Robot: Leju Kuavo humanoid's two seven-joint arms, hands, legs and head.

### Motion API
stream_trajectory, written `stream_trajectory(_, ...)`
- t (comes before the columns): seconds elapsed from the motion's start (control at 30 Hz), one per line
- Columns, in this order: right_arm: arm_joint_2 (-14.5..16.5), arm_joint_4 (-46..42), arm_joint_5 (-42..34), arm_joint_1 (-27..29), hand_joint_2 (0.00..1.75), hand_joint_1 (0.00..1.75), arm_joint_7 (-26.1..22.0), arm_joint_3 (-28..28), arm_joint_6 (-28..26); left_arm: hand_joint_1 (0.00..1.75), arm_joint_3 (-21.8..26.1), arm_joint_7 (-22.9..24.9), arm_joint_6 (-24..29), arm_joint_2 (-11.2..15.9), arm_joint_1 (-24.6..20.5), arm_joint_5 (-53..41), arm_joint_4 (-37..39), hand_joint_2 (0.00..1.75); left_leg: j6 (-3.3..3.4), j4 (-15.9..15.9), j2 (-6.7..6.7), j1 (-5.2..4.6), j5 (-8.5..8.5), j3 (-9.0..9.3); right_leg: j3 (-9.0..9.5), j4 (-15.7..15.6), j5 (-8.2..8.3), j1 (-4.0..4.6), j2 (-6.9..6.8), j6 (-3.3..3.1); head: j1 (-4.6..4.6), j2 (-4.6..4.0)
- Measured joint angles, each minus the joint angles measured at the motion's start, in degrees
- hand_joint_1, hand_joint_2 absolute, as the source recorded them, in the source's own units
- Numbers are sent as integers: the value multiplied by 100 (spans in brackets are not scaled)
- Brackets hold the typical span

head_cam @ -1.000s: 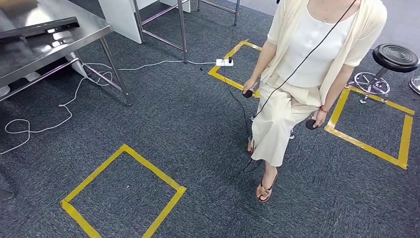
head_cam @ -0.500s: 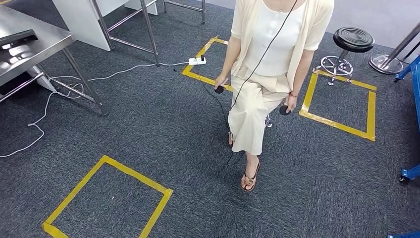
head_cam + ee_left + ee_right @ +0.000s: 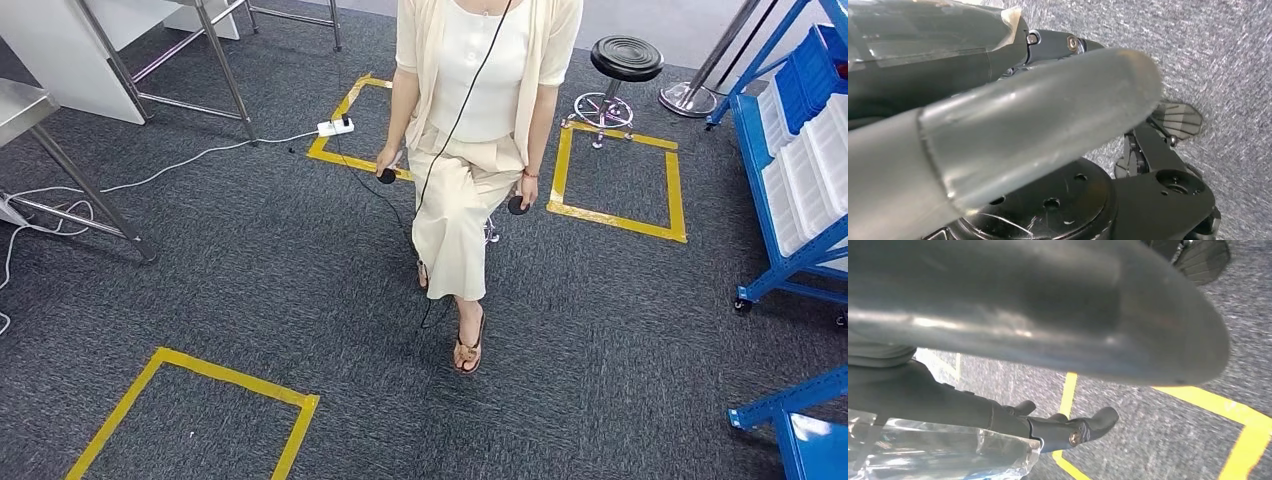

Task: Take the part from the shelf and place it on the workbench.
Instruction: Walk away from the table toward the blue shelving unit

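Blue shelf (image 3: pixel 790 200) beside seated person (image 3: pixel 480 130)

We see the blue shelf (image 3: pixel 800 170) cut off at the edge; each thumb blocks much of its wrist view.

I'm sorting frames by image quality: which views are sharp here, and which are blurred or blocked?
Head view: evenly lit and sharp, dark grey carpet and yellow tape squares crisp. Left wrist view: thick grey thumb blurred, too close. Right wrist view: same blur on its thumb, carpet soft.
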Motion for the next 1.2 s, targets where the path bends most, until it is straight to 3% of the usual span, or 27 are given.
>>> stream_trajectory(0.07,1,3,-6,5,0,0,-66,0,-60,0,-8,14,1,-5,-6,-27,-1,0,96,-53,130,-4,49,13,-136,240,-128,0,-232,17,12,0)
stream_trajectory(0.13,2,4,-13,-5,0,0,-108,0,-94,0,-15,25,2,-8,-7,-39,-2,0,141,-70,207,-9,64,15,-274,520,-290,-2,-478,-8,27,0)
stream_trajectory(0.27,3,4,-18,-10,0,0,-117,0,-100,0,-16,29,3,-8,-7,-42,-1,0,148,-70,231,-11,63,13,-330,626,-349,-6,-508,-16,31,0)
stream_trajectory(0.3,6,4,-82,-14,0,0,-123,-22,-119,0,-21,45,6,-7,-8,-51,-1,0,149,-69,303,-20,62,6,-482,948,-468,-9,-529,-6,32,0)
stream_trajectory(0.33,10,8,-156,-12,0,0,-86,-62,-149,0,-39,59,19,-6,-16,-80,0,0,146,-68,414,-28,58,3,-483,1012,-491,-15,-574,40,33,0)
stream_trajectory(0.4,21,15,-311,-28,0,0,110,-168,-233,0,-96,82,38,2,-34,-152,-1,0,76,-59,712,-70,15,27,-235,669,-377,15,-822,73,32,0)
stream_trajectory(0.43,25,20,-331,-28,0,0,222,-209,-259,0,-125,79,43,4,-45,-189,-2,0,28,-59,810,-78,-8,56,23,199,-214,36,-909,62,30,0)
stream_trajectory(0.47,28,21,-341,-30,0,0,296,-238,-274,0,-142,79,38,7,-54,-206,-2,0,-27,-62,883,-85,-29,87,128,-19,-141,61,-956,0,27,0)
stream_trajectory(0.5,32,22,-349,-19,0,0,317,-258,-277,0,-152,80,35,7,-63,-218,-2,0,-66,-52,888,-65,-47,101,132,-28,-127,31,-895,-57,21,0)
stream_trajectory(0.57,34,24,-355,-3,0,0,331,-284,-280,0,-163,82,33,7,-69,-226,-2,0,-131,141,704,-28,-211,44,166,-54,-92,-17,-788,-154,12,0)
stream_trajectory(0.63,43,25,-345,-6,0,0,313,-290,-269,0,-164,88,31,10,-56,-227,-2,0,-159,798,415,-9,-605,-241,179,-60,-70,-17,-680,-218,2,0)
stream_trajectory(0.7,54,26,-313,-6,0,0,272,-291,-239,0,-162,96,33,13,-41,-222,-2,0,-166,1517,313,-6,-890,-594,180,-58,-66,12,-553,-239,2,0)
stream_trajectory(0.73,56,26,-295,-4,0,0,249,-291,-219,0,-161,99,38,14,-36,-217,-2,0,-164,1620,303,-5,-853,-666,186,-56,-67,22,-481,-239,2,0)
stream_trajectory(0.77,56,26,-275,-3,0,0,230,-291,-197,0,-161,100,41,14,-34,-212,-2,0,-158,1492,297,-3,-701,-631,196,-54,-68,26,-407,-239,2,0)
stream_trajectory(0.8,58,26,-256,-4,0,0,217,-291,-172,0,-160,101,43,15,-33,-206,-2,0,-147,1162,272,1,-468,-499,209,-50,-69,28,-328,-237,2,0)
stream_trajectory(0.87,64,26,-218,-14,0,0,211,-290,-129,0,-160,101,44,22,-33,-197,-2,0,-121,394,62,19,-87,-179,203,-30,-75,44,-196,-224,4,0)
stream_trajectory(0.93,67,27,-194,-19,0,0,231,-289,-106,0,-160,99,44,31,-36,-195,-2,0,-86,54,-101,9,13,-50,149,-12,-72,55,-95,-175,8,0)
stream_trajectory(1.0,66,32,-190,-12,0,0,282,-289,-105,0,-161,98,44,33,-41,-203,-2,0,-20,10,-27,-24,27,-42,81,-11,-59,46,-12,-98,9,0)
stream_trajectory(1.03,65,34,-194,-7,0,0,313,-289,-113,0,-161,98,44,30,-47,-211,-2,0,25,-25,28,-30,49,-28,47,28,-72,42,-60,-72,9,0)
stream_trajectory(1.1,67,39,-212,-12,0,0,362,-289,-129,0,-163,98,44,25,-53,-232,-2,0,107,-95,167,-21,92,-2,-142,372,-255,45,-308,-64,25,0)
stream_trajectory(1.13,69,39,-220,-18,0,0,375,-289,-133,0,-164,101,44,25,-55,-243,-2,0,127,-107,240,-27,97,3,-314,711,-417,35,-454,-77,32,0)
stream_trajectory(1.2,72,40,-235,-23,0,0,389,-289,-134,0,-172,115,43,27,-55,-274,-2,0,139,-107,397,-34,93,-5,-696,1454,-716,10,-561,-66,40,0)
